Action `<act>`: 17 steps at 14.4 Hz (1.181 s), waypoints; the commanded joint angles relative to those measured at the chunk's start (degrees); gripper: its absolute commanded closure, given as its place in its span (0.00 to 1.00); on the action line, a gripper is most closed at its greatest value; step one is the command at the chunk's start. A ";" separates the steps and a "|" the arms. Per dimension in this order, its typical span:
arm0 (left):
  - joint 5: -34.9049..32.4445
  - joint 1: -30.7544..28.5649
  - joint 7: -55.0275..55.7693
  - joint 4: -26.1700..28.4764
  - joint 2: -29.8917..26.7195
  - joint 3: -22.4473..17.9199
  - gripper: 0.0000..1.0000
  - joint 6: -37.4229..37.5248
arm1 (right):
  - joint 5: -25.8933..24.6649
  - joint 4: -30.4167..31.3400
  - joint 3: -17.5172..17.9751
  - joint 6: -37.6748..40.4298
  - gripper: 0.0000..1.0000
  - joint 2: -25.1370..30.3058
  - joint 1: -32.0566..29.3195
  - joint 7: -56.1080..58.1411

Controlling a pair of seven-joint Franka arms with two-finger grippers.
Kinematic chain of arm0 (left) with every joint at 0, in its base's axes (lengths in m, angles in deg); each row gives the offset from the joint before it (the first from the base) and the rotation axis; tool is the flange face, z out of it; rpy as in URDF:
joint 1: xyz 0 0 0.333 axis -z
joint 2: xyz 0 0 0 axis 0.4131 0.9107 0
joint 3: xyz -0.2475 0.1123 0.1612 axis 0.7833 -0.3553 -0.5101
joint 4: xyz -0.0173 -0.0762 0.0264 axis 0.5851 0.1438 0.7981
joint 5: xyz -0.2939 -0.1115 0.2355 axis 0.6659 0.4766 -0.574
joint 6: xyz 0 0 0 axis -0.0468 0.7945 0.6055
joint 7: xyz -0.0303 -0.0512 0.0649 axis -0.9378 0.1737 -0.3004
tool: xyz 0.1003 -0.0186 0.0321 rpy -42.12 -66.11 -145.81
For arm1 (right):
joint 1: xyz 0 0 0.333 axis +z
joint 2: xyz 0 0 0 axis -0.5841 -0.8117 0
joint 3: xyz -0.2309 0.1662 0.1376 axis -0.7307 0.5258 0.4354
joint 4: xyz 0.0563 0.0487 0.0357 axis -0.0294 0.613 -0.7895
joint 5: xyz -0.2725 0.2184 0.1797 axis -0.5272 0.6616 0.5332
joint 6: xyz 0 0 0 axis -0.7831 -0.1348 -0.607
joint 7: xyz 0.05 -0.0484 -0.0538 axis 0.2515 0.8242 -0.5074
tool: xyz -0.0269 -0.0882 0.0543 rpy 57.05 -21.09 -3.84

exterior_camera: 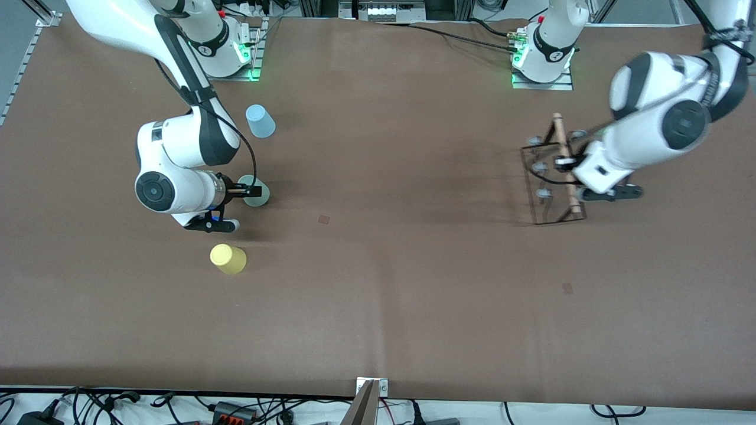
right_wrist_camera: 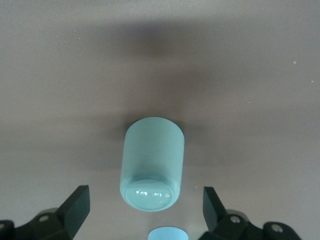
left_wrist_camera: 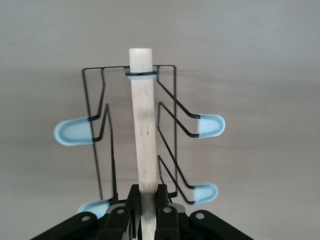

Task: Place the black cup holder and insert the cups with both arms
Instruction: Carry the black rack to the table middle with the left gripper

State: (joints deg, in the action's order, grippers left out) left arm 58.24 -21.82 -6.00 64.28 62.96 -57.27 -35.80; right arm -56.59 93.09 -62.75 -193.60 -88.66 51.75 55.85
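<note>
1. Black cup holder [exterior_camera: 552, 180]: a thin wire frame with light-blue-tipped pegs [left_wrist_camera: 210, 125] and a light wooden rod handle [left_wrist_camera: 142, 125]. Judged light, stiff along the rod and springy in the wire. The rod is the sound place to hold it; the wire would likely flex or slip.
2. Left gripper [exterior_camera: 566, 162]: closed on the rod around its middle, fingers [left_wrist_camera: 132, 200] pressing both sides. The holder sits toward the left arm's end of the table; whether its base rests on the surface or is lifted cannot be told.
3. Mint green cup [right_wrist_camera: 152, 162]: small plastic tumbler standing upside down on the table. Judged very light, smooth and easily tipped or squeezed; a grip across the side wall at mid-height seems best.
4. Right gripper [exterior_camera: 253, 190]: wide open and empty, just above the mint cup. In the right wrist view the cup lies between the two fingers, touching neither.
5. Other cups, taking the mint cup as clock centre in the front view: the light blue cup [exterior_camera: 260, 121] stands at 12 o'clock, the yellow cup [exterior_camera: 228, 258] at about 7 o'clock. Both stand apart from either gripper.
</note>
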 commanded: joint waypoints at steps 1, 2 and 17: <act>0.86 0.14 9.30 -11.07 5.22 8.98 1.00 4.55 | 0.81 0.67 -0.20 -1.08 0.00 -0.75 0.78 -1.25; 0.86 0.66 12.82 -14.33 7.50 11.62 1.00 4.81 | 0.89 0.67 -0.20 -1.08 0.00 -1.10 1.04 -1.34; 0.95 22.29 36.23 -34.22 31.86 16.13 0.99 -12.24 | 1.51 4.36 -0.20 -2.66 0.00 -1.55 1.04 -1.42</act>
State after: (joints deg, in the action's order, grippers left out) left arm 59.84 -0.31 28.85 32.62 93.04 -40.94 -48.29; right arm -56.21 96.31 -62.77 -195.39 -90.66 52.41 54.87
